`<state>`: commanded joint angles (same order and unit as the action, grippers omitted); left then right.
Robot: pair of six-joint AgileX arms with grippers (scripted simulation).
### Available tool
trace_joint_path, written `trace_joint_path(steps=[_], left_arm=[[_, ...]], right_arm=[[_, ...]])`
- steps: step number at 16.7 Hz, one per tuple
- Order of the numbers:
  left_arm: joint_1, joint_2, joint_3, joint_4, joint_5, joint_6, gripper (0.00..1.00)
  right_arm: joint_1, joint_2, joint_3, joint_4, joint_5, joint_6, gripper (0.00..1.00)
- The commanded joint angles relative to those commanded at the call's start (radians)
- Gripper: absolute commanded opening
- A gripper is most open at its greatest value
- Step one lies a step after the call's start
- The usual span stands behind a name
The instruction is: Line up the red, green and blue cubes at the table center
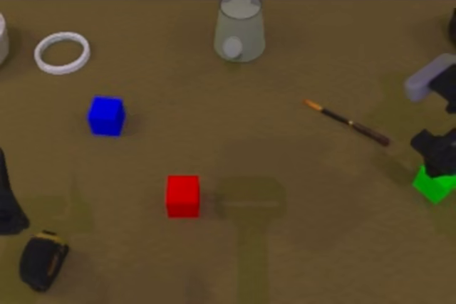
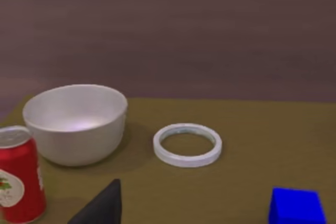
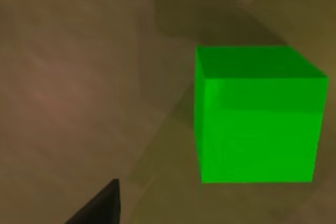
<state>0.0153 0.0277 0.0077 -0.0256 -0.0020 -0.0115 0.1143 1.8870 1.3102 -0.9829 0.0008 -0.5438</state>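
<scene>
**Right gripper over the green cube at the table's right edge**

My right gripper [image 1: 436,165] hangs directly above the green cube [image 1: 434,184], at the right edge of the table [image 1: 285,261]; whether my fingers are apart or closed I cannot tell. A thin brush [image 1: 348,122] lies to the left of the cube. The red cube [image 1: 182,195] sits near the center, the blue cube [image 1: 106,115] further left. My left gripper [image 1: 8,201] is parked at the left edge.
</scene>
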Motion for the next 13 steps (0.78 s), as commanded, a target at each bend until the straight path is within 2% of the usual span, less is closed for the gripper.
trace_joint_path(steps=[8,13], left_arm=[[0.005,-0.028,-0.008,0.026,0.002,0.012,1.0],[0.005,-0.028,-0.008,0.026,0.002,0.012,1.0]], right_arm=[[-0.001,0.029,0.009,0.007,0.0,-0.008,1.0],[0.002,0.117,-0.088,0.206,0.001,-0.005,1.0]])
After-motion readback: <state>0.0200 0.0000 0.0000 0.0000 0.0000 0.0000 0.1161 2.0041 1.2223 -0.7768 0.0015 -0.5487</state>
